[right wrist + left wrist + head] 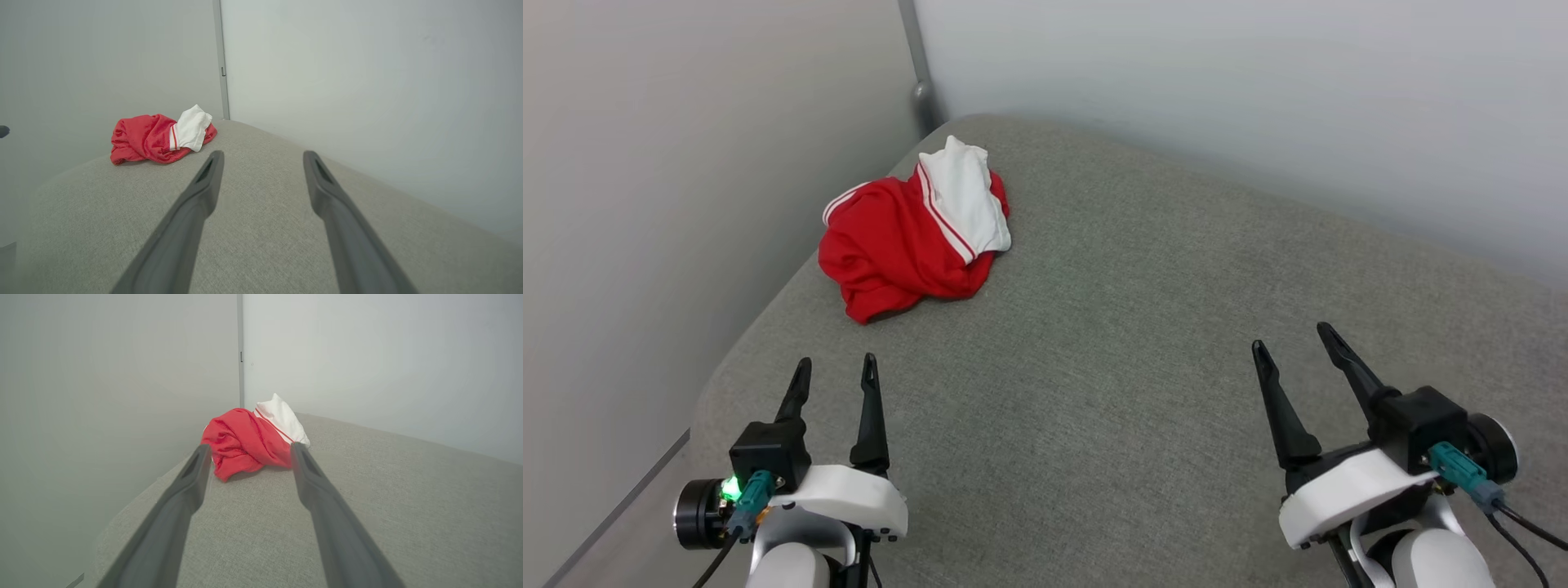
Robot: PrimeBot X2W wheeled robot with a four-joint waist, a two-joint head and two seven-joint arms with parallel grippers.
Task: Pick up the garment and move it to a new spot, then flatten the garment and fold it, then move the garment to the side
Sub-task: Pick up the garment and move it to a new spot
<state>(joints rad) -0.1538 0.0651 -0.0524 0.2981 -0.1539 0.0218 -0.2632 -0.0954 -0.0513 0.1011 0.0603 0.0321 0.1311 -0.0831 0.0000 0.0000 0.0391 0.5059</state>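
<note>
Loosely crumpled red-white garment [907, 245], grey cushion [1111, 392]

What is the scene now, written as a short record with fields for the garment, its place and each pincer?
garment: red with a white sleeve, crumpled in a heap
place: far left of the grey fabric surface, near the wall corner
left pincer: open, empty, apart from the garment, pointing toward it
right pincer: open, empty, farther from the garment
task stage: garment not yet picked up
</note>
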